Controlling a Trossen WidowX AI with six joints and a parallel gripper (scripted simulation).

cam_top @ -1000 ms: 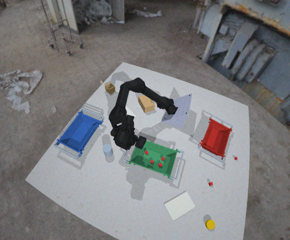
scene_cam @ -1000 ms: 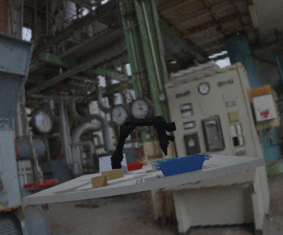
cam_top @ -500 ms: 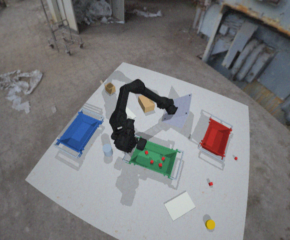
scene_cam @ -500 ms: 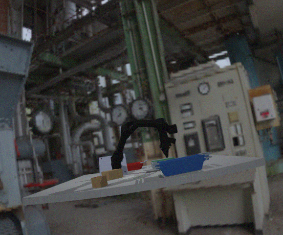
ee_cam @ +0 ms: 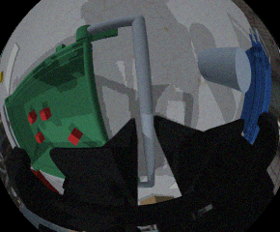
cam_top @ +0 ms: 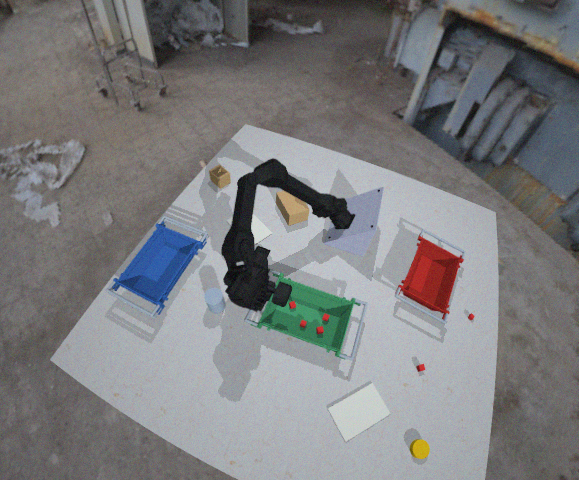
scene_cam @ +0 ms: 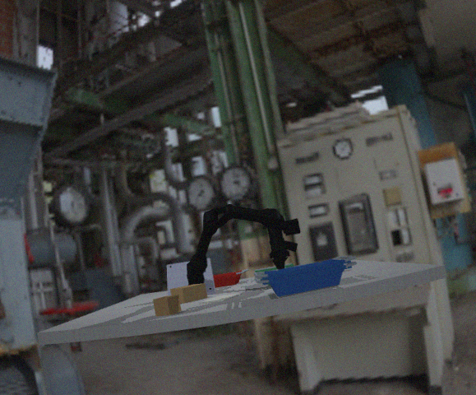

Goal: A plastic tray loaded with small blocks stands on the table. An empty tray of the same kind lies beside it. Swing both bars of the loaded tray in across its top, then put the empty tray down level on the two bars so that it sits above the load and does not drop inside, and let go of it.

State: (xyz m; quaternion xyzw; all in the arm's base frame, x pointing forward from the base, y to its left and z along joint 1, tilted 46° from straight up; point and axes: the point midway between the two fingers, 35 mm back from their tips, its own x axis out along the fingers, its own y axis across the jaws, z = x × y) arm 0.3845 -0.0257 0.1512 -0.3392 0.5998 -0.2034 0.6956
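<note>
The green tray holds several small red blocks. Its right bar is swung out beyond its end. Its left bar is also out, beyond the other end. My gripper points down at this left bar, its fingers a narrow gap apart, one on each side of the bar's line in the wrist view. They do not clamp it; contact and exact height are unclear. An empty blue tray stands left and an empty red tray right, bars out.
A pale blue cylinder stands between the blue and green trays. A lavender panel and two tan blocks are near my arm's base. A white slab, yellow disc and two loose red cubes lie outside the trays.
</note>
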